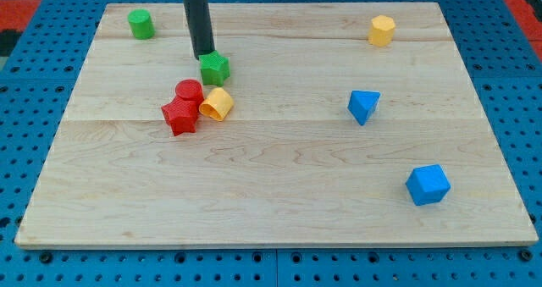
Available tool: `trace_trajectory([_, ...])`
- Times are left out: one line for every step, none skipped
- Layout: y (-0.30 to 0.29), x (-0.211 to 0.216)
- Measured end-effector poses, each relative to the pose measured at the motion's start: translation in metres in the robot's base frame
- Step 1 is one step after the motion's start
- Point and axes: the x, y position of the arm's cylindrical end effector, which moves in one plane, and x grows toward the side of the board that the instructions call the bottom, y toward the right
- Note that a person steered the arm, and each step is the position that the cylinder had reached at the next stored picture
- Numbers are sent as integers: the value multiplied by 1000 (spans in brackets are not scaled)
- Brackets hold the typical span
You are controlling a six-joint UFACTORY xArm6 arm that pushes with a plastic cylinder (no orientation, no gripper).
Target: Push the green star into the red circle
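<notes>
The green star (215, 68) lies on the wooden board (279, 202) in the upper left part of the view. My tip (203, 57) stands against its upper left side, touching or nearly touching it. The red circle (189, 91) lies just below and left of the green star, a small gap apart from it. A red star (179, 117) sits directly below the red circle and touches it. A yellow block (216, 104), rounded in shape, lies right of the red circle and below the green star.
A green cylinder (141, 24) stands at the top left. A yellow hexagonal block (382, 30) is at the top right. A blue triangular block (363, 106) lies at the right of centre. A blue block (428, 184) lies at the lower right.
</notes>
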Motion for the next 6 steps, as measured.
trace_trajectory([-5,10])
trace_trajectory([-5,-21])
trace_trajectory([27,-25])
trace_trajectory([25,0])
trace_trajectory([7,38])
trace_trajectory([-7,7])
